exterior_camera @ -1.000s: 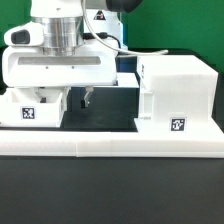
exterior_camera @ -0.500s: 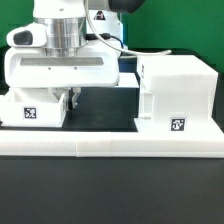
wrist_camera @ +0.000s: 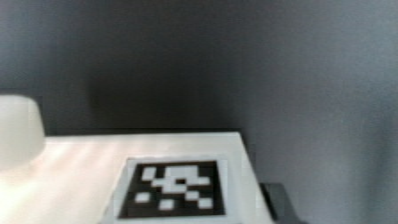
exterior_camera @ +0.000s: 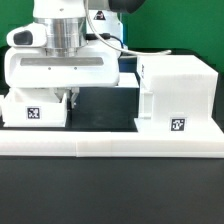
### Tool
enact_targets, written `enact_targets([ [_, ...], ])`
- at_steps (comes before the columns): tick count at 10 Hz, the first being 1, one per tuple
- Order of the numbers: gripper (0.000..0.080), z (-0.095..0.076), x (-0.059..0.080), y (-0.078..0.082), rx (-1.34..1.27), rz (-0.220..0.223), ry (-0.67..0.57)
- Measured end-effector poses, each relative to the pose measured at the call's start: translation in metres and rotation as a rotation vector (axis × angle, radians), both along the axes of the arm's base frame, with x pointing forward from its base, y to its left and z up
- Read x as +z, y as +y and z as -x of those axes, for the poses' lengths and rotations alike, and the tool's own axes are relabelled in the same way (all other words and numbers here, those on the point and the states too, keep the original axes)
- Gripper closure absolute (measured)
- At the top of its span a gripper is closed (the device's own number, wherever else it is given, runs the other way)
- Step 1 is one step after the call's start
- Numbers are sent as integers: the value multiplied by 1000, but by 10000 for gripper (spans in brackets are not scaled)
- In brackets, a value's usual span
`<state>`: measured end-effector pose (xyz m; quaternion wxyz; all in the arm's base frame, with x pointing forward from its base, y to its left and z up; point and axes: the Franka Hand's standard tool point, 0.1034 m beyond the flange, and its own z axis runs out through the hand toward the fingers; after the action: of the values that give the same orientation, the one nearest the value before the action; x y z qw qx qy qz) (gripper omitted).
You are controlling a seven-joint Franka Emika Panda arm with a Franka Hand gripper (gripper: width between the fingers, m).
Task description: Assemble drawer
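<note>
A small white drawer tray (exterior_camera: 35,110) with a square tag on its face sits at the exterior view's left, behind the low wall. My gripper (exterior_camera: 68,100) is down at the tray's right-hand side, and one dark finger (exterior_camera: 72,98) presses against it; the jaws look shut on the tray's wall. In the wrist view the tagged tray surface (wrist_camera: 178,185) fills the lower part, with a dark finger (wrist_camera: 276,197) at its edge and a rounded white part (wrist_camera: 15,130) beside it. The tall white casing (exterior_camera: 175,85), also tagged, stands at the right.
The long low white L-shaped wall (exterior_camera: 110,146) runs across the front, with the tray and the casing just behind it. Black table (exterior_camera: 105,110) shows between the tray and the casing. Cables hang behind my arm.
The finger that stood apart to the right of the tray has closed in against it. The tray has shifted slightly to the exterior view's right. Little has moved in the last half second.
</note>
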<state>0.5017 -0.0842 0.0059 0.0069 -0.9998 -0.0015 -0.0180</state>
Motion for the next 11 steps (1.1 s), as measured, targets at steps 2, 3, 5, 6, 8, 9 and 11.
enact_targets([
  [2, 758, 0, 0, 1, 10, 2, 0],
  [3, 758, -3, 3, 9, 62, 10, -2],
  [5, 758, -3, 21, 28, 179, 3, 16],
  [6, 757, -1, 29, 33, 235, -8, 32],
  [8, 757, 2, 34, 33, 309, -27, 60],
  [9, 757, 2, 34, 33, 309, -28, 62],
  [11, 757, 3, 32, 33, 386, -25, 63],
])
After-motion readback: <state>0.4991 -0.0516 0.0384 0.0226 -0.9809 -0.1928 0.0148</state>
